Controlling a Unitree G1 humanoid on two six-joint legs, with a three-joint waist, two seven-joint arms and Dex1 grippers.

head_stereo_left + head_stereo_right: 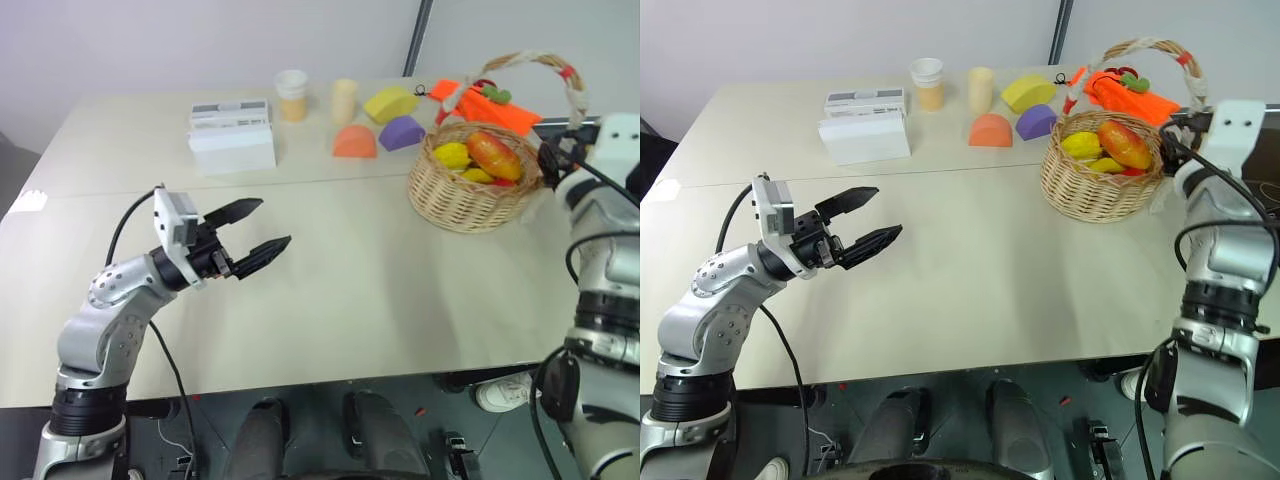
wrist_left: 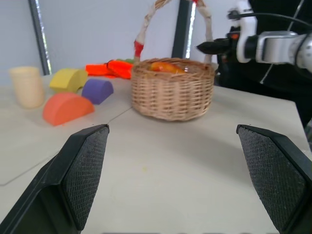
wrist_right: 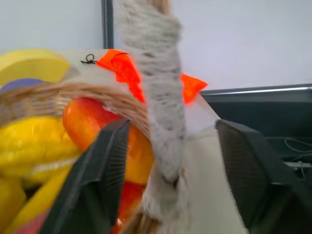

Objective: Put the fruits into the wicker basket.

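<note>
The wicker basket (image 1: 462, 195) stands at the table's far right, its arched handle (image 1: 575, 88) wrapped in white with red bands. Inside lie the red-orange mango (image 1: 495, 153) and some yellow fruit (image 1: 452, 155); I cannot make out a peach. My right gripper (image 3: 173, 127) is open at the basket's right rim, with the base of the handle (image 3: 161, 112) standing between its two fingers. My left gripper (image 1: 270, 223) hovers open and holds nothing, above the table's middle left and well apart from the basket, pointing towards it.
Along the back of the table stand a white box (image 1: 232, 135), a paper cup (image 1: 292, 95), a cream cylinder (image 1: 344, 100), and yellow (image 1: 390, 103), purple (image 1: 401, 131) and orange (image 1: 354, 142) blocks. An orange cloth (image 1: 485, 105) lies behind the basket. The table's right edge runs close by the basket.
</note>
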